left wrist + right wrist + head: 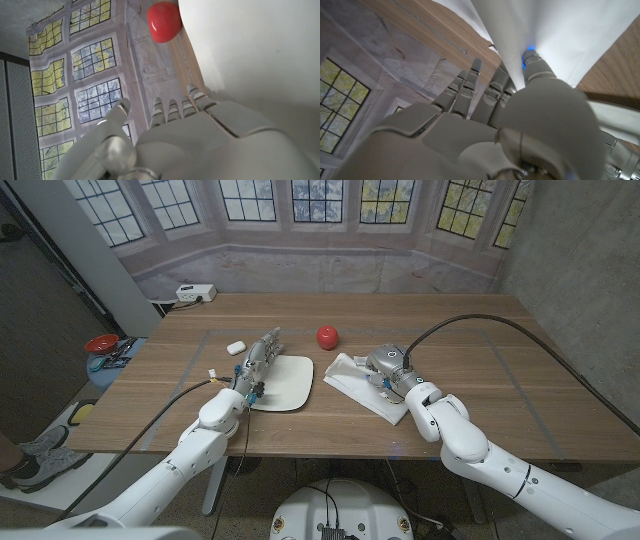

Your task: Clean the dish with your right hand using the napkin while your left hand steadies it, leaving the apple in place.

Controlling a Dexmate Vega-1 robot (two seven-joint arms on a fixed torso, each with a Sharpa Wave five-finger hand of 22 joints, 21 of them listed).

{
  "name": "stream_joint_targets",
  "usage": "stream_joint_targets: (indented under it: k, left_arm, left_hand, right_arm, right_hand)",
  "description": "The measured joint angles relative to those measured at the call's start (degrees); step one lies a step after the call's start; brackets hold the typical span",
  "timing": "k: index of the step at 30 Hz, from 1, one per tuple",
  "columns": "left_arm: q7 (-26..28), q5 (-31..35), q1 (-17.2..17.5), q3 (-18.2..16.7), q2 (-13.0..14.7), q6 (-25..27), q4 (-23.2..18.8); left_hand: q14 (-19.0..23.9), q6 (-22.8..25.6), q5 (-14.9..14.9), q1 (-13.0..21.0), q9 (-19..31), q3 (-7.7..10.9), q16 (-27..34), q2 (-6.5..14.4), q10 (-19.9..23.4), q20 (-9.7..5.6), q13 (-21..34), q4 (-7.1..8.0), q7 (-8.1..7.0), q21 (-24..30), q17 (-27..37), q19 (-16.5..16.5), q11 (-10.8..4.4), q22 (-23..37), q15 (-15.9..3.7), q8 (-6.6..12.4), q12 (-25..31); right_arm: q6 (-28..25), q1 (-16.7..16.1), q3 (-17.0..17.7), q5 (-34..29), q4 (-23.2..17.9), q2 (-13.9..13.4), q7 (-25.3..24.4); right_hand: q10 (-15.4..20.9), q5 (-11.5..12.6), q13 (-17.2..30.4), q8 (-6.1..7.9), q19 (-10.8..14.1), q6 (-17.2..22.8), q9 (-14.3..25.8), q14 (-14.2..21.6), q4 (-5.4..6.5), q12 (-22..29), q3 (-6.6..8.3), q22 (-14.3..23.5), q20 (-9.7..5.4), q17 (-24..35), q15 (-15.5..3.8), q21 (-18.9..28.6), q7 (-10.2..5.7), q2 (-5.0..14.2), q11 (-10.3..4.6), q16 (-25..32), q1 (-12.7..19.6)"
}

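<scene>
White dish (283, 383), roughly square with rounded corners, sat on the wooden worktop (480, 360) at the near-left of centre. The napkin (352, 377) lay just to its right, apart from it, long axis running from the far left to the near right. The red apple (327, 336) stood on the bare worktop beyond the gap between the 2, not on the dish.

Right hand (389, 373) was on top of the napkin, so the dish lay to that hand's left, with only a narrow strip of wood between napkin and dish rim. In the right wrist view the right fingers (492, 92) reached onto the white cloth, close together and slightly bent; whether they had actually pinched a fold I cannot tell.

Left hand (254, 364) hung above the dish's left edge, its fingers (268, 343) pointing away from the robot, straight and held together. The left wrist view showed them beside the dish rim; contact looked unlikely.

Judgement: napkin pickup not yet confirmed, wiping not begun.
</scene>
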Motion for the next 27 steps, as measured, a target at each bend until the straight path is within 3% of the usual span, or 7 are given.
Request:
stream_joint_targets:
  k: [27]
  left_arm:
    - [1.39, -1.01, 5.12, -3.62, 4.05, -0.36, -4.34]
  left_hand:
    - [-0.32, -0.21, 0.00, 0.22, 0.00, -0.32, 0.00, 0.22, -0.22, 0.30, 0.00, -0.31, -0.21, 0.00, 0.14, -0.30, 0.21, 0.00, 0.31, 0.00, 0.00]
  right_arm:
    - [1.04, -0.44, 0.17, -0.98, -3.88, 1.44, 2.48]
  right_hand:
    - [-0.01, -0.88, 0.00, -0.85, 0.00, 0.21, 0.00, 0.78, 0.54, 0.00, -0.88, 0.01, 0.00, -0.38, -0.17, 0.00, 0.19, 0.30, 0.01, 0.00, -0.34]
